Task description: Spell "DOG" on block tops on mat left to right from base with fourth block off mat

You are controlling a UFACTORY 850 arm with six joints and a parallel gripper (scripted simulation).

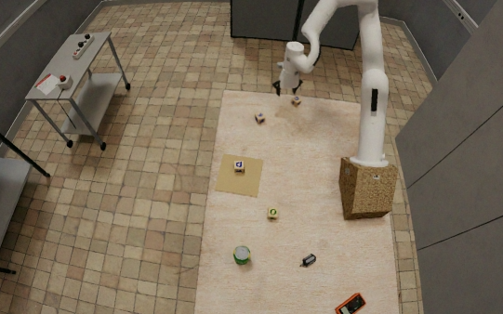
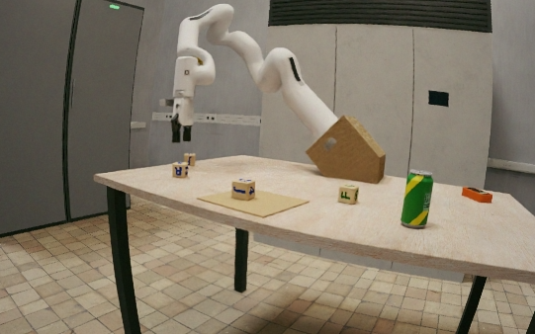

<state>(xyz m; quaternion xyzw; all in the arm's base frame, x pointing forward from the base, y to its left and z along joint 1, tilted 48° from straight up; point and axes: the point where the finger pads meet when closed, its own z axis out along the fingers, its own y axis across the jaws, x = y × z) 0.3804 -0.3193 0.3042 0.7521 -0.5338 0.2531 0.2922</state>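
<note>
A tan mat [image 1: 239, 175] lies on the table, and one lettered block [image 1: 238, 165] sits on it; the block also shows in the side view [image 2: 243, 189]. A block with a green letter [image 1: 272, 213] lies on the table off the mat, toward the can. Two more blocks lie at the table's far end: one [image 1: 259, 118] with a blue letter, and one [image 1: 296, 100] near the middle of the far edge. My gripper [image 1: 288, 88] is open and empty, pointing down above the far block [image 2: 189, 158]; it hangs clear of that block in the side view [image 2: 181, 133].
A green and yellow can [image 2: 416, 199] stands near the table's other end. A small black object [image 1: 308, 260] and an orange device [image 1: 350, 304] lie beyond it. The arm's cork base [image 1: 367, 188] stands at the table's edge. A grey cart [image 1: 79, 79] stands on the floor.
</note>
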